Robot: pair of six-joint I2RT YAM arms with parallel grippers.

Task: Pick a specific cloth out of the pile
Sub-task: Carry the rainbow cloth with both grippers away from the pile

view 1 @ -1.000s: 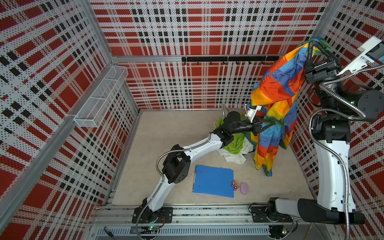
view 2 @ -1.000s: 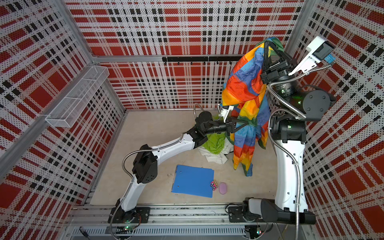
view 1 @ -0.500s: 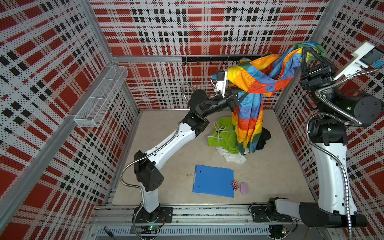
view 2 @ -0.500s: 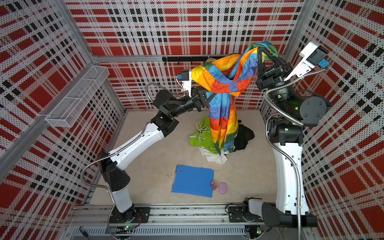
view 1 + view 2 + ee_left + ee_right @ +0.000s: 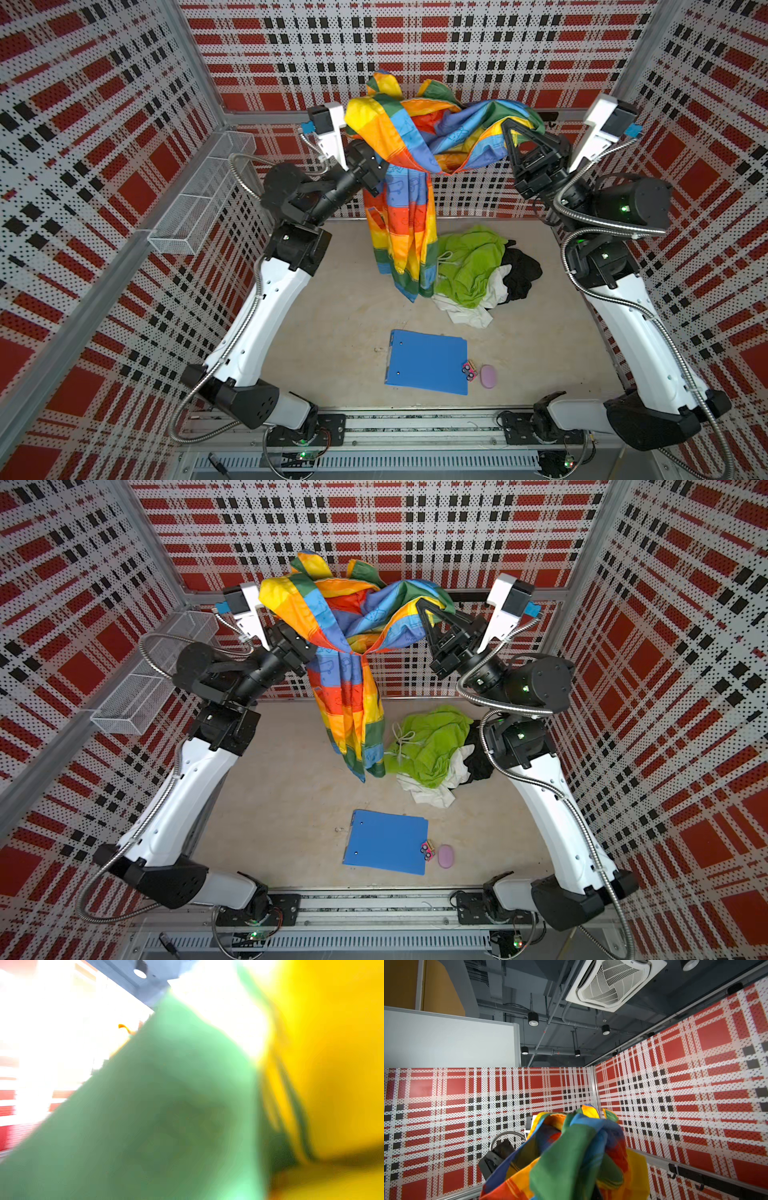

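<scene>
Between the plaid walls [image 5: 104, 166] and high over the table [image 5: 332, 332], the cloth [image 5: 415, 137] is held in the air by both claws. The left claw [image 5: 368, 164] is closed on one end of it. The right claw [image 5: 508, 124] is closed on the other end, and its black tips pinch a green and yellow fold. Between the two claws the cloth sags as a twisted band, and just beside the left claw a long tail hangs down. The lower end of this tail comes just beside the pile [image 5: 478, 270]; I cannot tell if it touches anything.

The fingers of the left claw [image 5: 291, 642] are hidden under the fabric in both top views, so the grip itself is not seen. The left wrist view is blurred, and the cloth [image 5: 166, 1115] almost fills it as green and yellow patches. In the right wrist view a bunched part of the cloth [image 5: 571, 1157] covers the claw, and the picture edge cuts it off.

The cloth [image 5: 345, 617] is thin, in blocks of orange, yellow, blue, green and red, with faint drawings on the blue blocks. The pile [image 5: 432, 750] has a lime green garment with a white string on top, a white one under it and a black one toward the right arm. Nearer the arm bases lies a blue folder [image 5: 428, 361]. Just beside it is a pink thing [image 5: 488, 376], too small to name.
</scene>
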